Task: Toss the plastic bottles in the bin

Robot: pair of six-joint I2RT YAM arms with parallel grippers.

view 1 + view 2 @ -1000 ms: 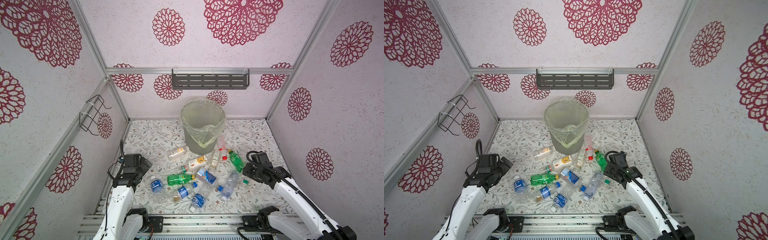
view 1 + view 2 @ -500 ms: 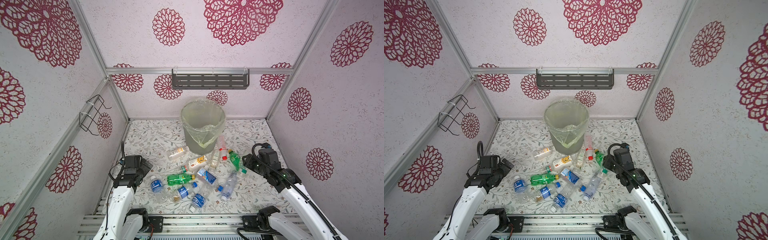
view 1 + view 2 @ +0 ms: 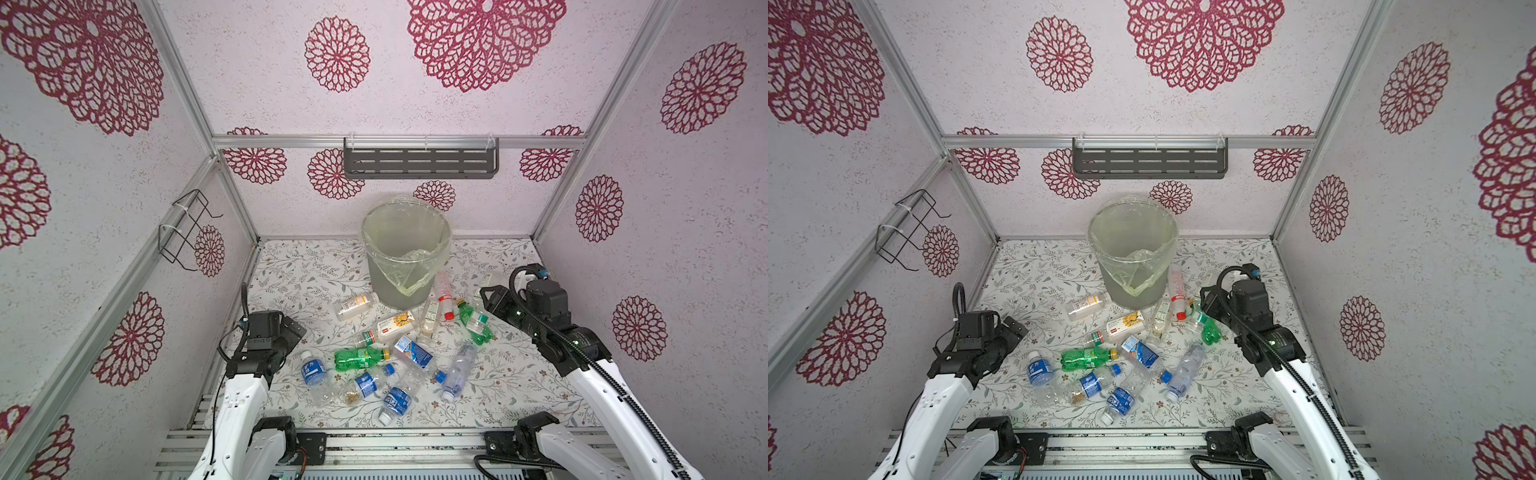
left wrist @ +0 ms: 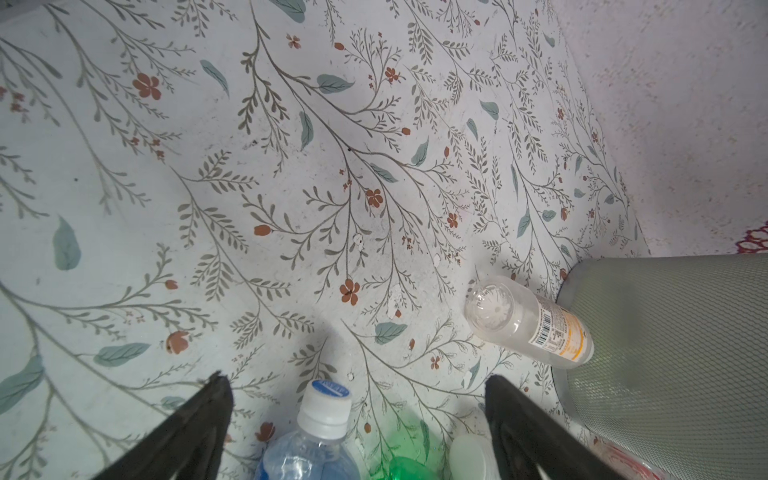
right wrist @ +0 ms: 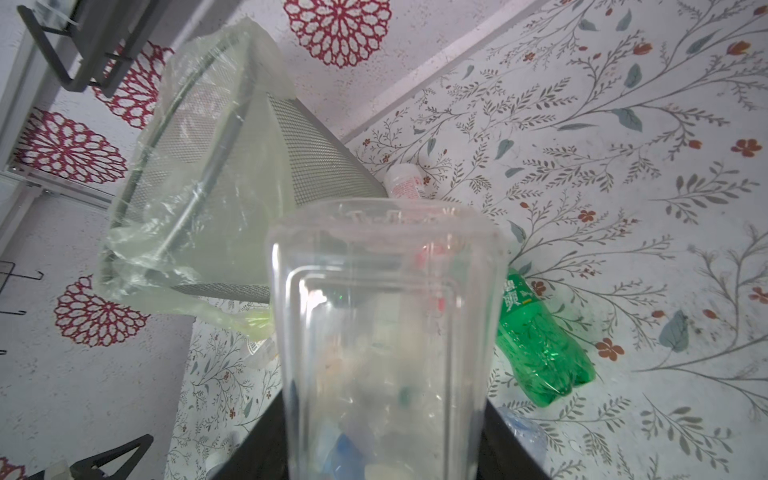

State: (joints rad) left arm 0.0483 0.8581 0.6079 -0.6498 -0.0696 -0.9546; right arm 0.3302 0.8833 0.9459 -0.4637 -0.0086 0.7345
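One bin [image 3: 384, 286] stands at the middle of the table's far edge, lined with a yellowish clear bag [image 3: 409, 266]. About a dozen plastic bottles [image 3: 411, 353] lie on the table [image 3: 299, 270] in a loose heap on the bin's near side. Crushed clear ones overlap, so the exact count is unsure.

Two are green: one green bottle [image 3: 359, 358] in the heap's middle and a second green bottle [image 3: 473, 324] nearer the right edge. At least four carry blue labels, mostly on the heap's near side. One red-capped bottle [image 3: 444, 293] and one yellow-labelled bottle [image 3: 355, 305] lie right at the bin's foot.

One more, a clear bottle [image 5: 382, 311], is clamped between the jaws of the right gripper [image 3: 490, 296]. It is held off the table near the right edge, beside the bin but apart from it.

The left gripper [image 4: 357, 384] has its jaws spread wide and holds nothing. It sits low near the left edge, with a white-capped bottle [image 3: 313, 372] just beside it.

The far left corner, the strip along the left edge and the near right corner are bare. The second green bottle and the red-capped bottle lie on the table between the right gripper and the bin.

One grey shelf [image 3: 420, 164] hangs on the back wall above the bin. One wire rack [image 3: 183, 232] hangs on the left wall. Both are well above the table.
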